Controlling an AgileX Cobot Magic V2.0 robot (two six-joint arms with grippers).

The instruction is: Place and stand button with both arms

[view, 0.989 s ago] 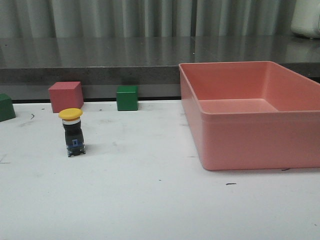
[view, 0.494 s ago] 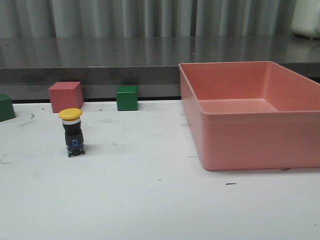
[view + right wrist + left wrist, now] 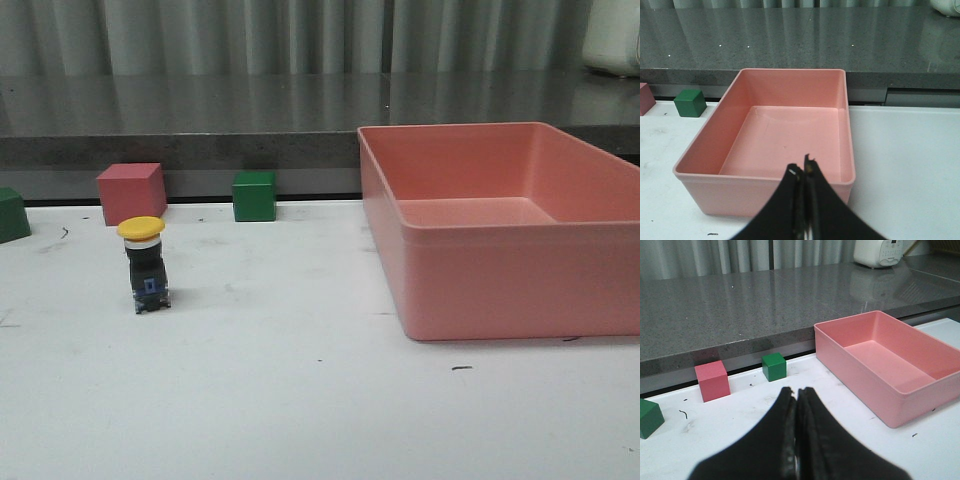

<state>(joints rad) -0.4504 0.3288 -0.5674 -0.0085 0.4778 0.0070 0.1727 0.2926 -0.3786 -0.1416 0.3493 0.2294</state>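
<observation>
The white counter (image 3: 300,400) carries all items; a grey stone ledge (image 3: 200,110) runs along its far edge. The pink bin (image 3: 500,270) occupies the right side of the counter, open at the top, with nothing visible inside. The left arm's fingers (image 3: 796,405) are pressed together tip to tip, holding nothing and touching nothing; they sit above the counter, with the pink bin (image 3: 880,365) off to the robot's right. The right arm's fingers (image 3: 804,172) are likewise closed against each other and empty, held well above the counter, short of the pink bin (image 3: 765,187). The red cube (image 3: 131,192) and the green cube (image 3: 254,195) rest against the far edge, well apart from each other; a second green block (image 3: 12,213) is cut off at the left border. The button (image 3: 144,265) stands upright, yellow cap uppermost, on the left side of the counter, just in front of the red cube and well apart from the bin. Nothing stands between the button and either set of fingers.
</observation>
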